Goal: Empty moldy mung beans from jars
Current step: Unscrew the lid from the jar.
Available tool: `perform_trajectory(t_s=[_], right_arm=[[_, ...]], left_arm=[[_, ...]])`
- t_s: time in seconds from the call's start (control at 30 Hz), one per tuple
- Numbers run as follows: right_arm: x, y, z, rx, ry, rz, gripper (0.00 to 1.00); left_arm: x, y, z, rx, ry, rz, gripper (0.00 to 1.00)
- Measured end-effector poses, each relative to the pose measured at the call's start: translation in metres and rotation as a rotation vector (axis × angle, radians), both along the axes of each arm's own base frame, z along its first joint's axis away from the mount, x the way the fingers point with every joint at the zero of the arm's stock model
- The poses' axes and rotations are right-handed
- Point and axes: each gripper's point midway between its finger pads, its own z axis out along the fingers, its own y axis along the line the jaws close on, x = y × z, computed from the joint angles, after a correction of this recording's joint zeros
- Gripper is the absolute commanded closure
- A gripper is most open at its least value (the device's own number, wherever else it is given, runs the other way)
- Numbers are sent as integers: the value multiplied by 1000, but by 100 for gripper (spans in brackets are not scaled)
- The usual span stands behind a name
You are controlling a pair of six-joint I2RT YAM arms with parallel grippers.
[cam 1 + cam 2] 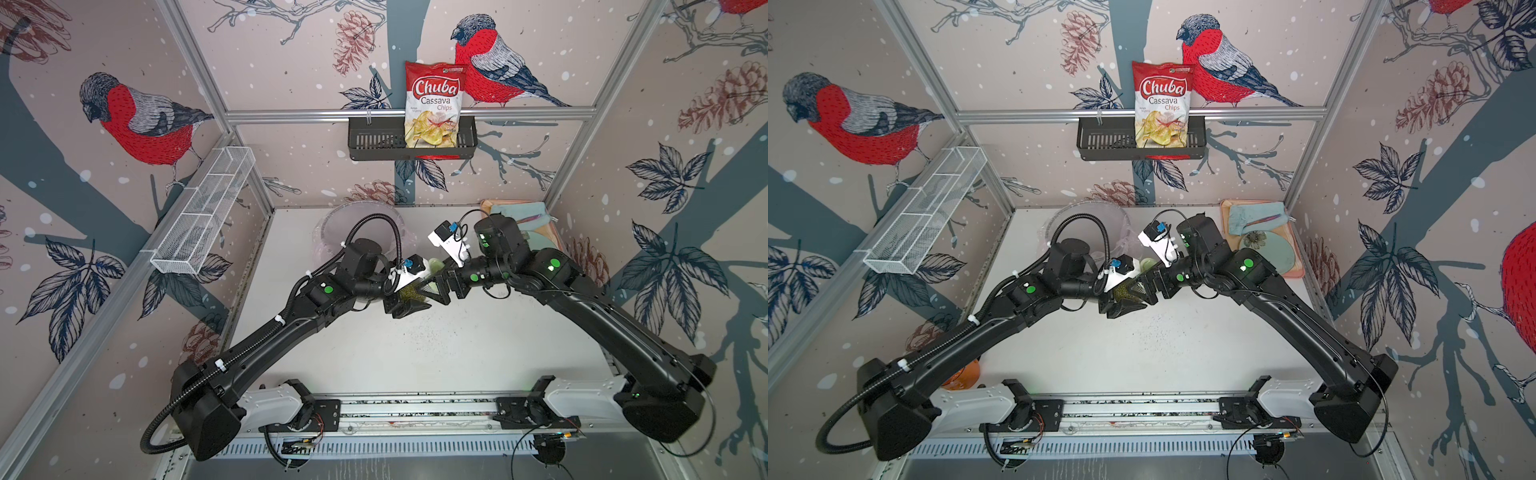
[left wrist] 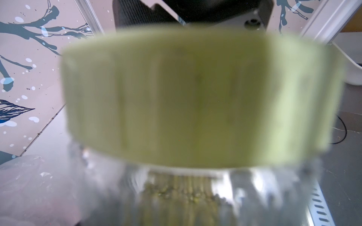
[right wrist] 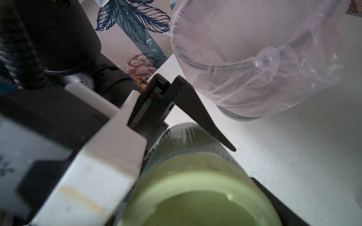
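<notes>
Your left claw (image 1: 411,297) holds the glass jar (image 3: 182,140) sideways over the table (image 1: 415,353), mung beans (image 2: 176,192) inside. Right claw (image 1: 440,284) sits at its green lid (image 3: 195,176); you cannot tell its grip. Unscrew here and beans spill, missing the bin (image 3: 215,64) at 11 o'clock

Robot lab cell: aluminium frame (image 1: 291,115), printed bird wallpaper (image 1: 141,124) walls.

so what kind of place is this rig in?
Likely a staged robot test cell, not a home: aluminium frame around bird-print wall panels, two arms mounted on a rail at the table edge.
</notes>
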Motion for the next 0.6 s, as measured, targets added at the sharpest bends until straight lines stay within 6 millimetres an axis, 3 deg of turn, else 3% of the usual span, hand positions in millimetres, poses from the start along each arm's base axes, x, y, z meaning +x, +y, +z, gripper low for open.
perform_trajectory(t_s=[0.6], right_arm=[[5, -6, 7, -2, -27, -35, 1]], left_arm=[[6, 0, 3, -8, -26, 22, 100]])
